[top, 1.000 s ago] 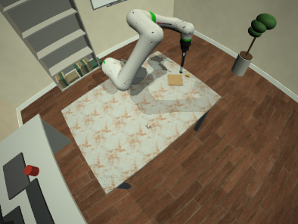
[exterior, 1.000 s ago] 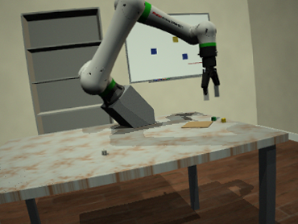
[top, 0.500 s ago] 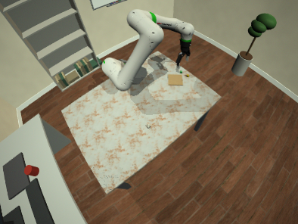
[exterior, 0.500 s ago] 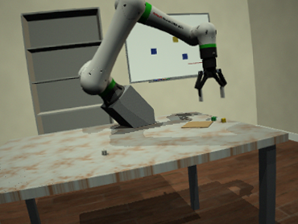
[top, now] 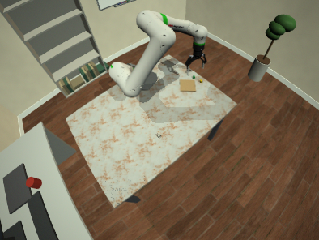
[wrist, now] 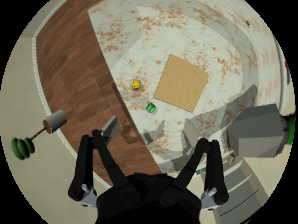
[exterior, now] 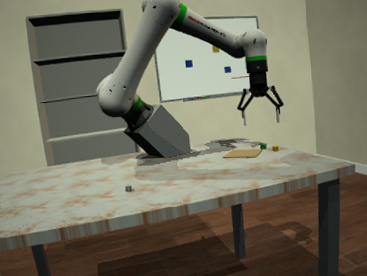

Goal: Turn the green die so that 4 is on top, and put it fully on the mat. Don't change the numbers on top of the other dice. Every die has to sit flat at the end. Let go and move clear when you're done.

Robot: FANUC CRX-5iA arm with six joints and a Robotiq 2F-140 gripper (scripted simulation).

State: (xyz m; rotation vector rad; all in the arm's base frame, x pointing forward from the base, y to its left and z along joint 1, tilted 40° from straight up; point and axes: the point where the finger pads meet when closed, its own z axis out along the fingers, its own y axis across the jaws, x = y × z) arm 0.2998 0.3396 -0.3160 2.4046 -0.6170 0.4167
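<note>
Three tiny dice, top faces too small: green die [wrist: 150,107], yellow die [wrist: 136,84], grey die [exterior: 128,188].

no text, number or die pips can be read; red lettering on the arm [exterior: 203,25] is illegible.

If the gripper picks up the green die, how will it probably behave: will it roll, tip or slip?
The green die is a small cube resting flat on the table, so it should not roll by itself. It is tiny beside the wide-open gripper, so an off-centre pinch might tip or twist it. It looks rigid, probably light.
</note>
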